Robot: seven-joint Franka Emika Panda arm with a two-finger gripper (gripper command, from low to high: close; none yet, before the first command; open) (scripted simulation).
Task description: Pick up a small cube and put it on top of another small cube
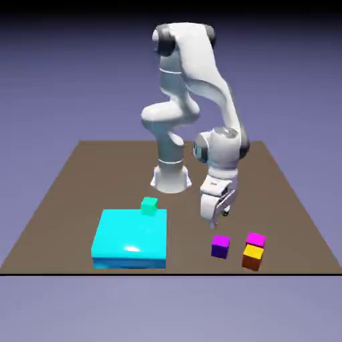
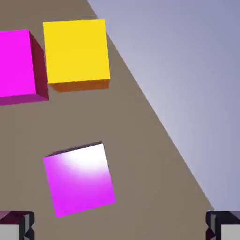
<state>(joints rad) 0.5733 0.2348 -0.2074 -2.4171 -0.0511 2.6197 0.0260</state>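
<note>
I am hovering with my end effector [image 1: 220,220] above the surface [image 1: 87,180], my two fingertips standing wide apart with nothing between them. The small cube [image 1: 220,246], purple-sided and magenta on top, is sitting below me, toward the surface's front edge in the exterior view. In the hand view it is lying within the span of my fingertips but left of the midline, and ahead of the line joining them. So the coming move is asking, I judge, for a sideways and forward correction before I go down.

The cube is showing no long axis; its square top is sitting slightly turned against my finger line, so a small wrist turn should be squaring my pads to two opposite faces.

The front edge is running diagonally past the hand view's right, leaving a strip of bare surface beside the cube. The orange cube [image 1: 252,257] and the magenta cube [image 1: 255,240] are standing close together toward the exterior view's right, with a gap between them and my cube. I am judging that gap enough for one finger, if I am coming down straight. The cyan slab [image 1: 131,234] and teal-green cube [image 1: 149,206] are lying well apart from my cube, toward the exterior view's left.
</note>
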